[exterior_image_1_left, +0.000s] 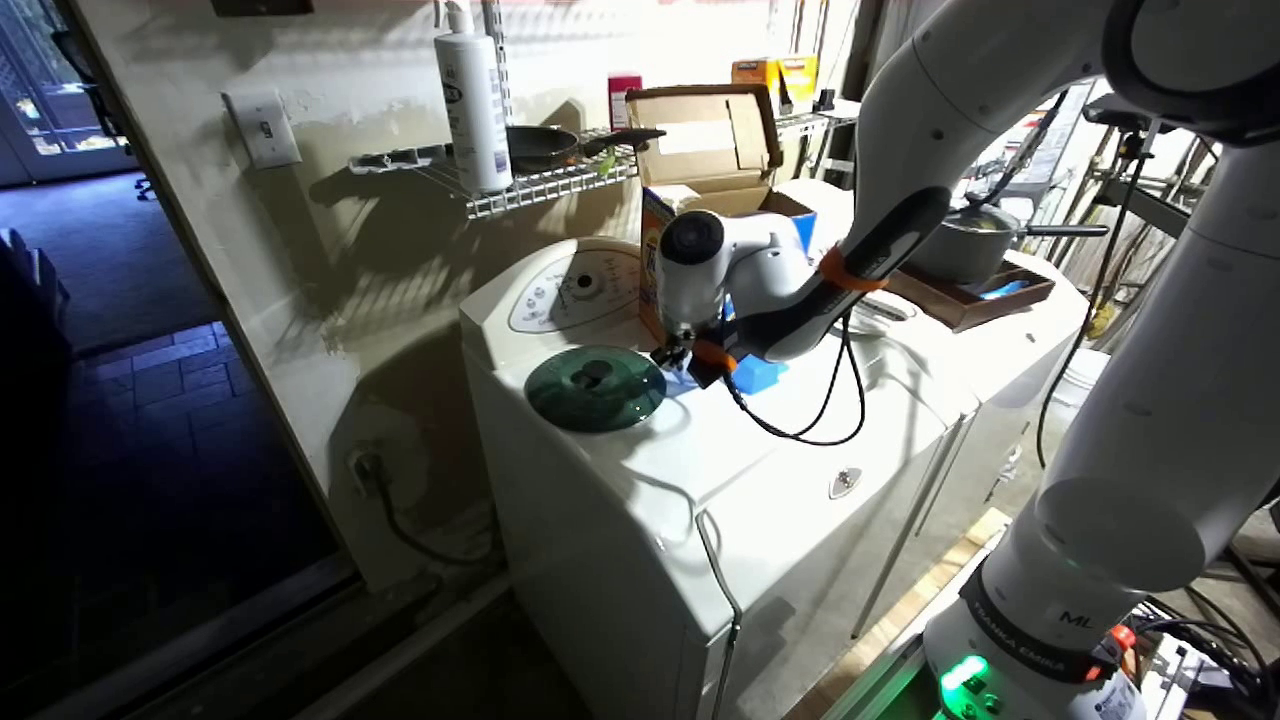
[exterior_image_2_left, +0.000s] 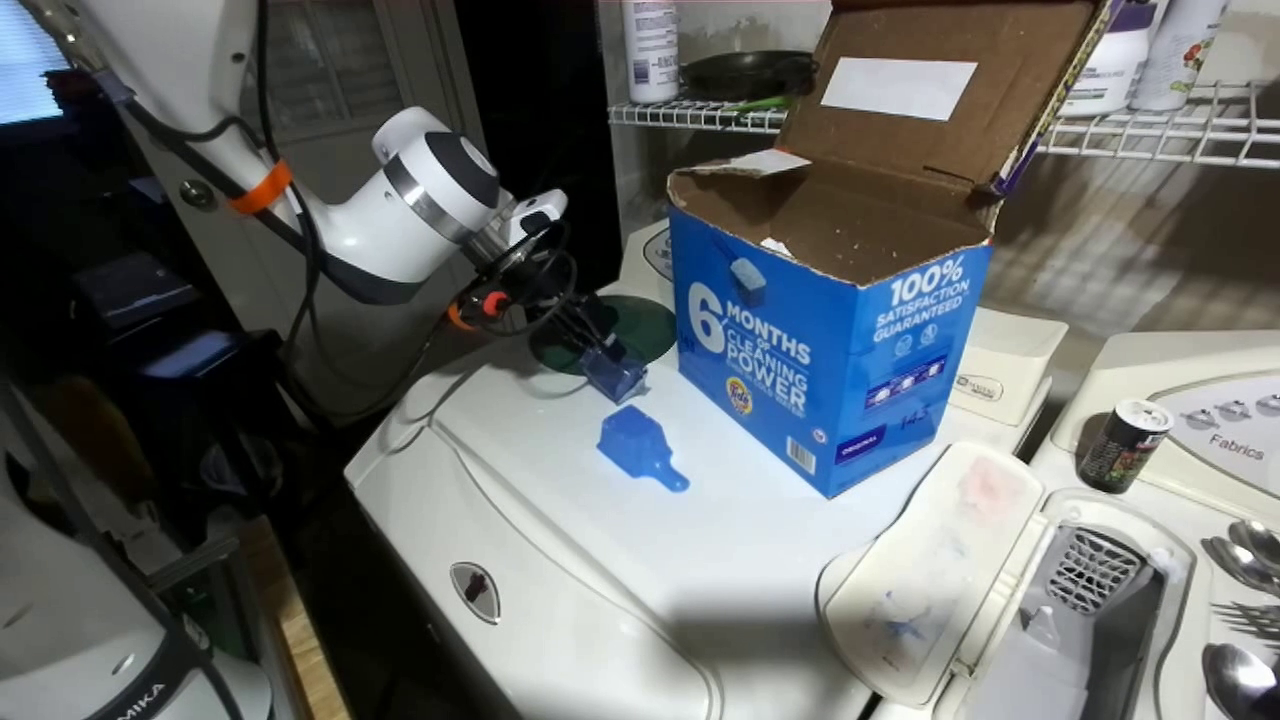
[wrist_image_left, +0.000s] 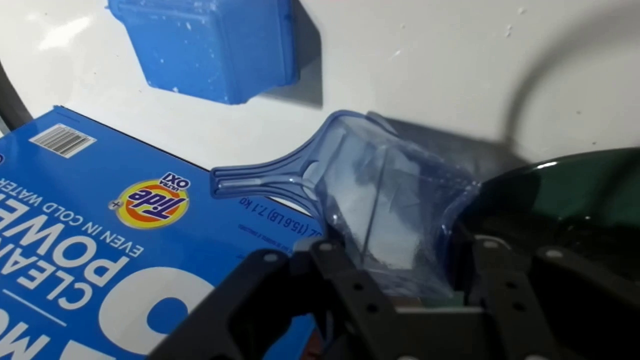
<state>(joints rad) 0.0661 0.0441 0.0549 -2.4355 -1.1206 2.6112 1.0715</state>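
Wrist view: scoop (wrist_image_left: 400, 200) crosswise, handle (wrist_image_left: 255, 181) leftward

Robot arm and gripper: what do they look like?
The arm is white, smoothly rounded and black-trimmed, with orange bands and loose black cables. Its black collar reads FRANKA EMIKA; a green light glows below. The gripper is black with jointed fingers.

Laundry area of a home. A white laundry machine (exterior_image_1_left: 760, 510) is carrying a dial panel (exterior_image_1_left: 570, 295) along its back edge; a second machine (exterior_image_2_left: 1180, 360), its panel (exterior_image_2_left: 1240, 443) reading "Fabrics," is standing alongside. A Tide detergent box (exterior_image_2_left: 780, 380) is standing open near the first machine's back edge. Above, a wire shelf (exterior_image_1_left: 555, 190) is holding a frying pan (exterior_image_1_left: 540, 148), and a light switch (exterior_image_1_left: 263, 128) is marking the wall (exterior_image_1_left: 335, 230) beside a doorway (exterior_image_1_left: 130, 270).
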